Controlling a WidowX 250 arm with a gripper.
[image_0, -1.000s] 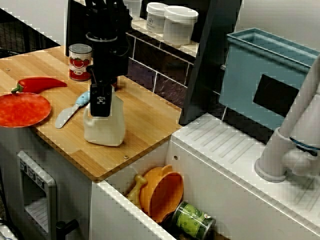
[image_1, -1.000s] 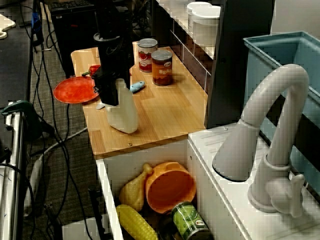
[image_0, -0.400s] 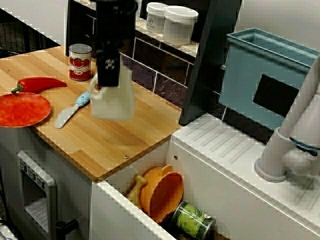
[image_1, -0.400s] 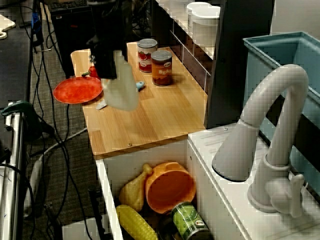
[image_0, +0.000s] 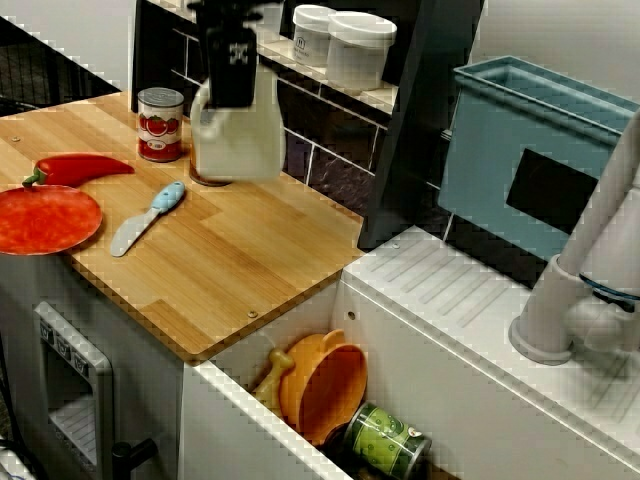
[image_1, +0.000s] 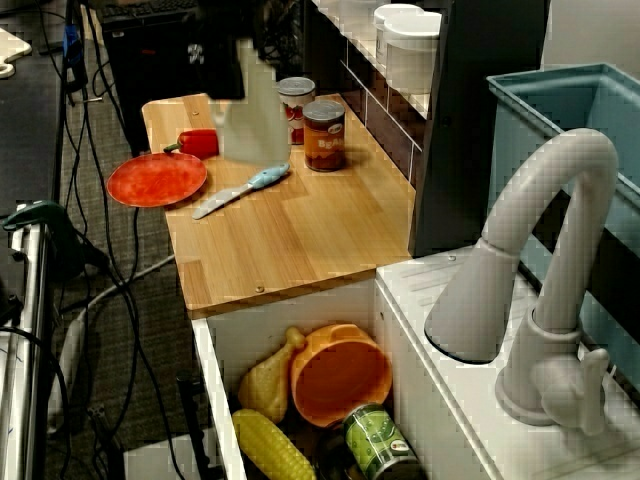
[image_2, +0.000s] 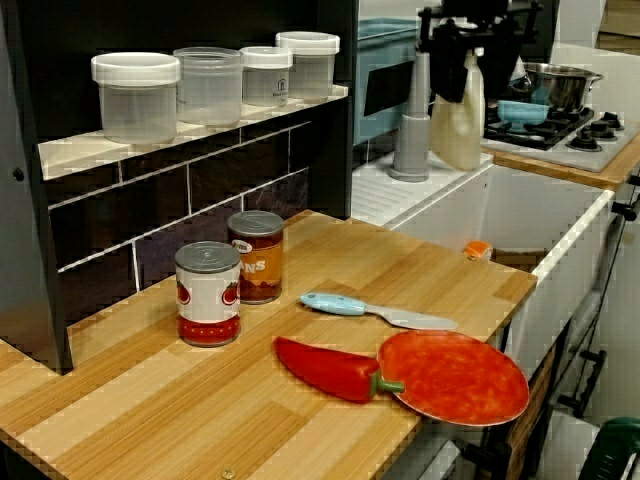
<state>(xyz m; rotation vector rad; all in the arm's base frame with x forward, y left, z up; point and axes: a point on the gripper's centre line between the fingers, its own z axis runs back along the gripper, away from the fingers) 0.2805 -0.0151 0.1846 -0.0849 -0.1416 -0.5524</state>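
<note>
My gripper (image_0: 232, 75) is shut on the neck of a white plastic jug (image_0: 240, 140) and holds it in the air above the wooden counter (image_0: 240, 270). In the view across the counter the jug hangs upright in front of the tiled back wall, covering most of a brown can. From the tap side, the gripper (image_1: 222, 62) and jug (image_1: 255, 125) hang above the counter beside the two cans (image_1: 323, 135). Seen along the counter from the shelf end, the jug (image_2: 458, 125) hangs well clear of the wood under the gripper (image_2: 470, 55).
On the counter lie a red pepper (image_0: 78, 168), an orange-red plate (image_0: 45, 218), a blue-handled knife (image_0: 148, 215) and a tomato can (image_0: 160, 123). The sink (image_0: 300, 330) holds an orange bowl (image_0: 325, 385), a green can (image_0: 388, 440) and corn (image_1: 272, 448). Jars (image_0: 345, 45) line the shelf; a blue bin (image_0: 530, 150) and a tap (image_1: 540, 280) stand at the right.
The jug stood on the counter a second ago with the gripper shut on it. It has been lifted straight off the wood and carried almost straight up.
</note>
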